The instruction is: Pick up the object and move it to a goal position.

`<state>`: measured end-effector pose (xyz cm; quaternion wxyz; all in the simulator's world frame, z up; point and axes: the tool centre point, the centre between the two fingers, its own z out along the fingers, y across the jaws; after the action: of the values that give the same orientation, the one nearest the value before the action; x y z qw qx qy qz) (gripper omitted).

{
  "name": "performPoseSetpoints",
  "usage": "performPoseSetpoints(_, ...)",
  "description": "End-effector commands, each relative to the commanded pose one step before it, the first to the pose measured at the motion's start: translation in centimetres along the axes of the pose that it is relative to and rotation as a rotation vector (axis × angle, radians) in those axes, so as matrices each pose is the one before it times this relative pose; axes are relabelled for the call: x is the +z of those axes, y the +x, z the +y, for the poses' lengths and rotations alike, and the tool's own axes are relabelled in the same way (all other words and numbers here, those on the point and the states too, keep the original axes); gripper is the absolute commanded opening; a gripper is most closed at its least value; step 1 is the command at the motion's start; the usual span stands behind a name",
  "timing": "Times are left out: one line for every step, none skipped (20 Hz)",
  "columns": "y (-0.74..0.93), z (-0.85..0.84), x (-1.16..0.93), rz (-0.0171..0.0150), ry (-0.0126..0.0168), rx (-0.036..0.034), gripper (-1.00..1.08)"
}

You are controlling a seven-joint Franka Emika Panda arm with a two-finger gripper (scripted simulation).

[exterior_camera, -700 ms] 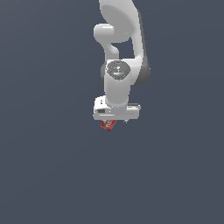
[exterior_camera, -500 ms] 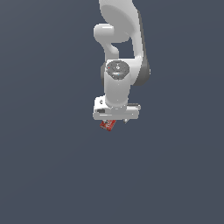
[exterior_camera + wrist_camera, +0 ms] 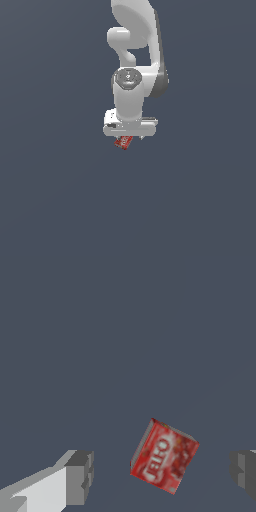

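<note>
The object is a small red box (image 3: 165, 456) with white lettering, lying tilted on the grey floor. In the wrist view it sits between my two grey fingers, one finger (image 3: 80, 476) well off to one side and the other (image 3: 242, 471) nearer the box. Neither finger touches it. My gripper (image 3: 160, 472) is open around the box. In the exterior view the white gripper (image 3: 130, 134) hangs straight down from the arm, and the red box (image 3: 123, 142) shows just below its body, partly hidden by it.
A plain dark grey floor (image 3: 60, 200) fills the whole scene. The white arm (image 3: 132, 60) rises from the gripper to the top of the exterior view. No other objects or goal marker show.
</note>
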<state>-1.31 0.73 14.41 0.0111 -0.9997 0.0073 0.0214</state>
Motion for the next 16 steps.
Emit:
performPoseSetpoints(-0.064,-0.027,0.115,0.00017,0.00001,0.00381,1.00)
performPoseSetpoints(-0.066,0.038,0.113,0.00050,0.00003,0.00550,1.00)
performPoseSetpoints(-0.088,0.052,0.148,0.00064,0.00010,0.00728,1.00)
performPoseSetpoints(-0.107,0.060,0.181,0.00081,0.00002,0.00881,1.00)
performPoseSetpoints(-0.125,0.068,0.214,0.00098,-0.00010,0.01024,1.00)
performPoseSetpoints(-0.144,0.080,0.245,0.00114,-0.00019,0.01176,1.00)
performPoseSetpoints(-0.164,0.092,0.274,0.00130,-0.00024,0.01326,1.00)
performPoseSetpoints(-0.186,0.108,0.303,0.00145,-0.00024,0.01489,1.00)
performPoseSetpoints(-0.209,0.126,0.332,0.00162,-0.00025,0.01658,1.00)
performPoseSetpoints(-0.231,0.144,0.360,0.00180,-0.00031,0.01819,1.00)
performPoseSetpoints(-0.254,0.163,0.388,0.00199,-0.00039,0.01983,1.00)
performPoseSetpoints(-0.278,0.185,0.414,0.00218,-0.00045,0.02151,1.00)
performPoseSetpoints(-0.303,0.210,0.438,0.00238,-0.00052,0.02321,1.00)
performPoseSetpoints(-0.327,0.237,0.462,0.00260,-0.00061,0.02493,1.00)
performPoseSetpoints(-0.351,0.265,0.481,0.00282,-0.00070,0.02655,1.00)
performPoseSetpoints(-0.344,0.273,0.460,0.00281,-0.00074,0.02598,1.00)
